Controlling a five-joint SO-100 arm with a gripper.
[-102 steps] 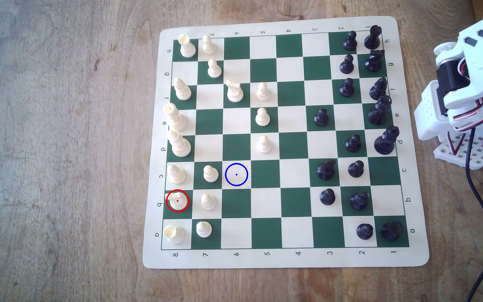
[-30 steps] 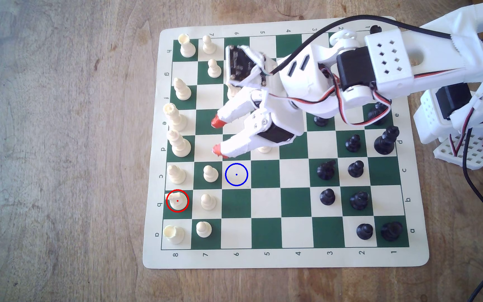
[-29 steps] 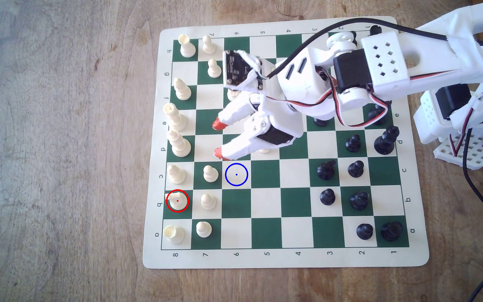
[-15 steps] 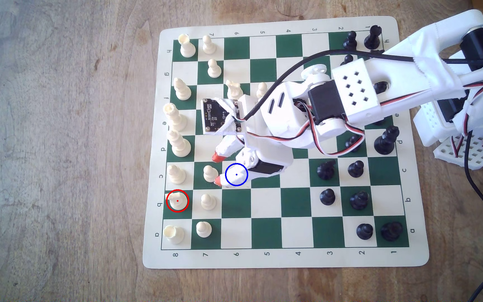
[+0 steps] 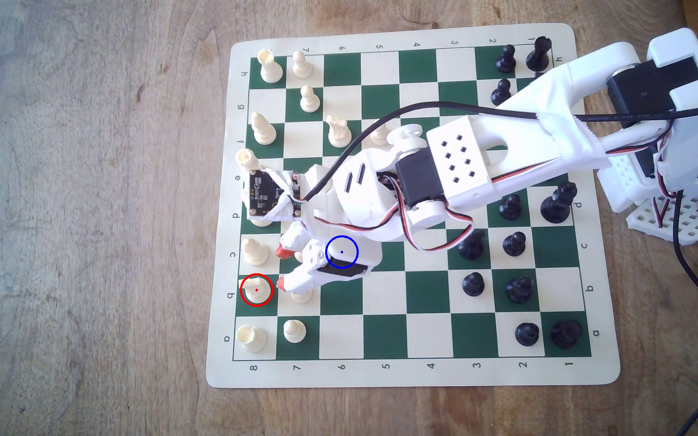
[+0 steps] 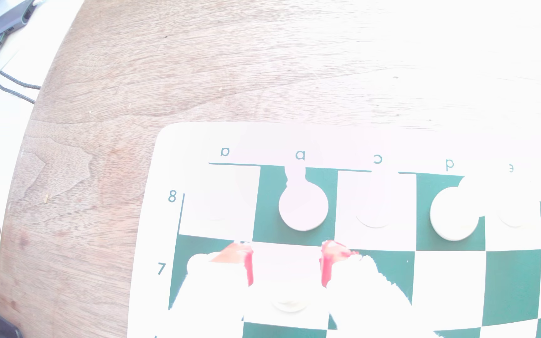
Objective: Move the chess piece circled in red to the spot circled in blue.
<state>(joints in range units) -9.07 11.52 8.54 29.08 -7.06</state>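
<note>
knight (image 5: 255, 289): 1, ringed red | blue spot (image 5: 334, 242): 1 | pincer (image 5: 282, 268): 1, parted

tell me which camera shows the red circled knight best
The exterior view: the knight stands ringed in red on a green square, horse-head shape readable. The wrist view shows it washed out to a pale silhouette, ahead of the open hand.

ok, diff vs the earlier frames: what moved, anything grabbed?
The gripper came out from its base, down the exterior view toward the white knight, jaws open, nothing grabbed. The knight stays in the red ring; the blue-ringed square now lies under the gripper body.
</note>
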